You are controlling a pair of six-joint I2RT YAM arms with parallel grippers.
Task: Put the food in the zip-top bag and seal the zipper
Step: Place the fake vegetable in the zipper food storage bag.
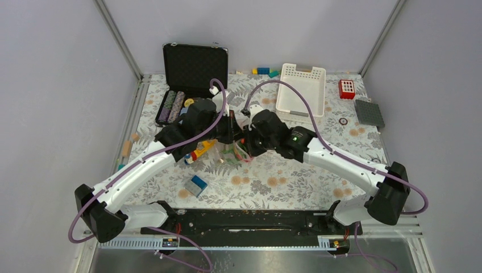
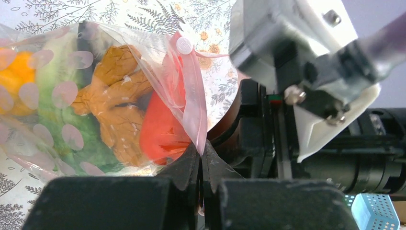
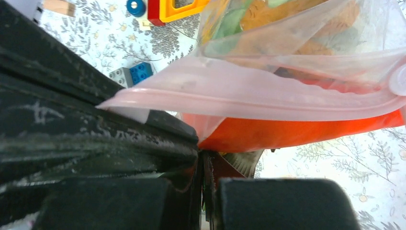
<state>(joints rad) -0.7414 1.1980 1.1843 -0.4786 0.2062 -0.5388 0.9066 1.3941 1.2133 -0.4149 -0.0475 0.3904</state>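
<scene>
Floral counter (image 1: 295, 182), grey walls. L to R:
- black case (image 1: 195, 68): rear, lid up.
- left pincer (image 2: 200, 155): pressed together on bag edge.
- zip-top bag (image 2: 119, 72): mid-counter, btwn both arms; food (image 2: 119, 105) inside (brown, red, green, orange pcs); slider (image 2: 184, 44) at one end.
- right pincer (image 3: 201, 158): pinching bag just under zip strip (image 3: 268, 93).
- white basket (image 1: 301, 91): rear right.

Handling, est.: film thin, limp, slippery, light; contents prob. shift. Grip the stiffer zip strip, not the film.
</scene>
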